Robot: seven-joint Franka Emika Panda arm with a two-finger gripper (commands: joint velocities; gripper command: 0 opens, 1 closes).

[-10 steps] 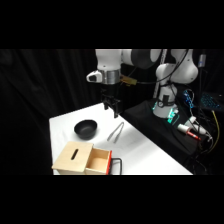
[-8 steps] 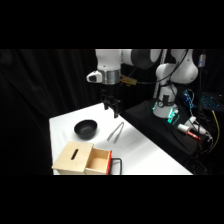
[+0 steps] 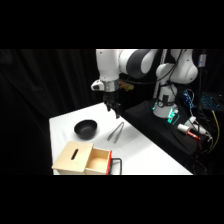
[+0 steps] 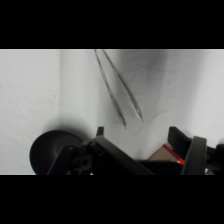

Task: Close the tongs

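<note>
At the near left corner of the worktop (image 3: pixel 150 155) I see a pale wooden box (image 3: pixel 82 158) with a slot in its top and its drawer pulled out toward the right; the drawer's red front, with a black handle, forms its right side. Behind the box, toward the left, a black bowl (image 3: pixel 85 128) stands upright on the white surface. To the right of the bowl, apart from it, lie the tongs (image 3: pixel 116 132), flat on the worktop near its middle, their two thin arms joined in a narrow V. In the wrist view the tongs (image 4: pixel 118 90) run from the top edge downward, and the arms spread as they come, so the tips end a little apart.

Above and just behind the tongs hangs the gripper (image 3: pixel 114 111), clear of the worktop and touching nothing. In the wrist view its fingers (image 4: pixel 189 150) stand apart with nothing between them, and the bowl (image 4: pixel 50 150) shows at the lower left.

Farther back, at the right, the arm's base (image 3: pixel 166 102) stands on a dark bench beside loose cables (image 3: pixel 200 110).
</note>
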